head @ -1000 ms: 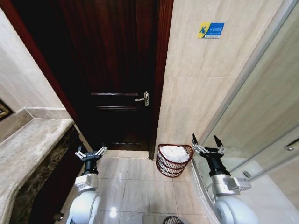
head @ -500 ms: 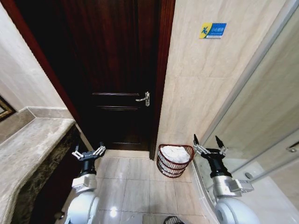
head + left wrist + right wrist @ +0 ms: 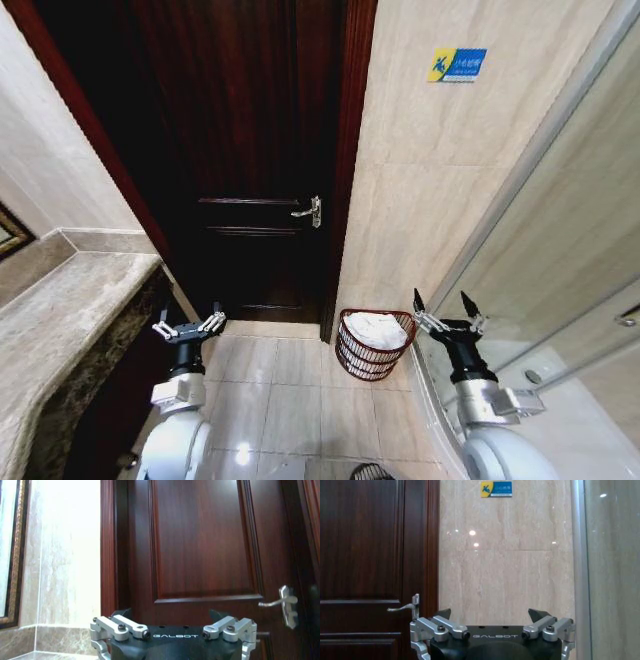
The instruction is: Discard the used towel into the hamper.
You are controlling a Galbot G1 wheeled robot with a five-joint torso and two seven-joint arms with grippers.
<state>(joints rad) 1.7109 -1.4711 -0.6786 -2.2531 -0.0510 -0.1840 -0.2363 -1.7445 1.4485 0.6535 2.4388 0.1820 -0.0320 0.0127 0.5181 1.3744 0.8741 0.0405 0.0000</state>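
Nothing lies between the spread fingers of either raised gripper. Left of the right gripper (image 3: 445, 307), the hamper (image 3: 373, 344) stands against the wall (image 3: 430, 200); a closed door (image 3: 250, 150) blocks ahead of the left gripper (image 3: 188, 327), counter (image 3: 60, 330) alongside.

The hamper (image 3: 374, 344) shows white cloth inside, too small to identify as a towel. A dark round object (image 3: 370, 472) at the near edge is cut off.
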